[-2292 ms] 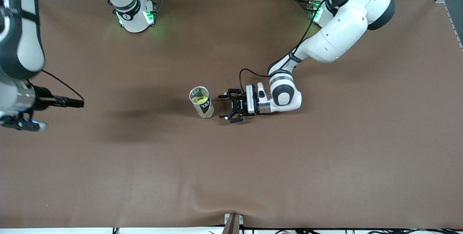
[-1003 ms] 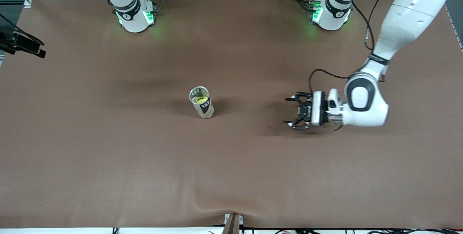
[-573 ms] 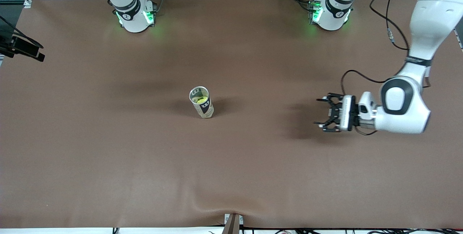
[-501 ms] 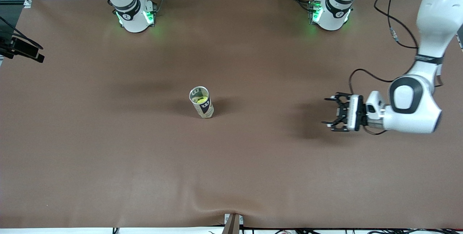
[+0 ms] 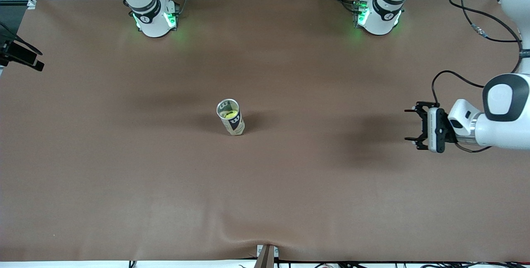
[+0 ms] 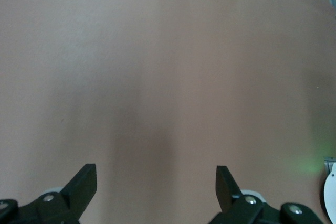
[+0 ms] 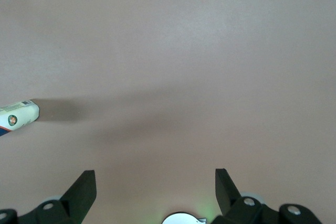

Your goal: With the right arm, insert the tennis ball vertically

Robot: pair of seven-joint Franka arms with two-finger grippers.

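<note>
A tennis-ball can (image 5: pixel 231 118) stands upright near the middle of the brown table (image 5: pixel 124 185). The yellow-green tennis ball (image 5: pixel 227 114) shows inside its open top. My left gripper (image 5: pixel 408 124) hangs open and empty over the left arm's end of the table, well apart from the can. In the left wrist view the left gripper (image 6: pixel 156 176) has only bare table between its fingers. My right gripper (image 7: pixel 156 179) is open and empty; its wrist view catches the can (image 7: pixel 19 116) at the edge. In the front view only a dark part of the right arm (image 5: pixel 21 55) shows at the edge.
Both arm bases, lit green, stand along the table's edge farthest from the front camera: the right arm's (image 5: pixel 154 18) and the left arm's (image 5: pixel 377 14). A small bracket (image 5: pixel 267 254) sits at the nearest edge, where the cover bulges slightly.
My left gripper, open beside the can at first, has drawn steadily away toward the left arm's end of the table. The right arm has withdrawn to the view's edge. The can has not moved.
</note>
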